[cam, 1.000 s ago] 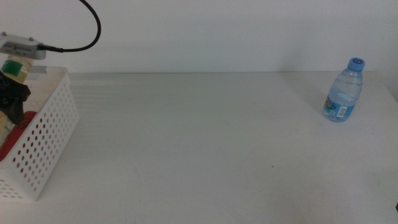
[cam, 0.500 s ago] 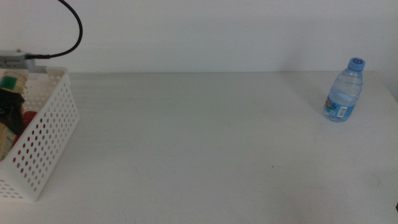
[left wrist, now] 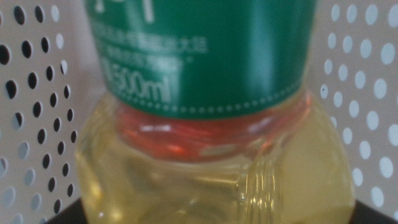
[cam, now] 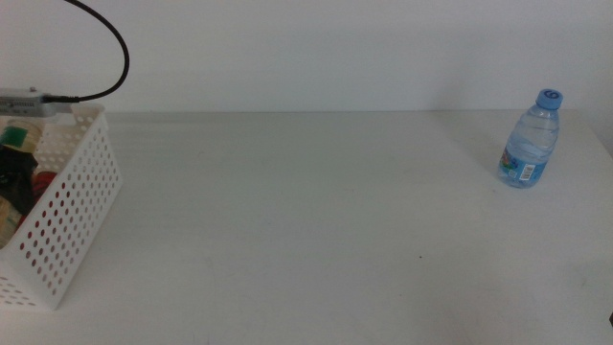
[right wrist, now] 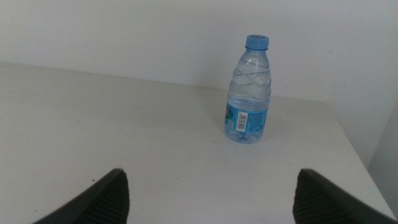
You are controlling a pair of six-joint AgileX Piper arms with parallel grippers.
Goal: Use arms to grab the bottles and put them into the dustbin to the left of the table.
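The clear bottle of yellowish liquid with a green label (left wrist: pixel 205 81) fills the left wrist view, with the holed walls of the white dustbin (left wrist: pixel 28 93) on both sides. My left gripper (cam: pixel 13 178) is inside the dustbin (cam: pixel 77 206) at the table's left edge, opening around this bottle (cam: pixel 13 135). Something red, the soda can (cam: pixel 44 178), lies in the dustbin beside it. The small blue-capped water bottle (cam: pixel 529 142) stands upright at the far right of the table (cam: pixel 316 211). My right gripper (right wrist: pixel 208 196) is open and empty, well short of the water bottle (right wrist: pixel 249 93).
A black cable (cam: pixel 113 53) arcs over the left arm above the dustbin. The table's right edge runs just beyond the water bottle. A white wall stands behind the table.
My left arm has sunk lower into the dustbin with the green-labelled bottle. The water bottle and the right gripper have not moved.
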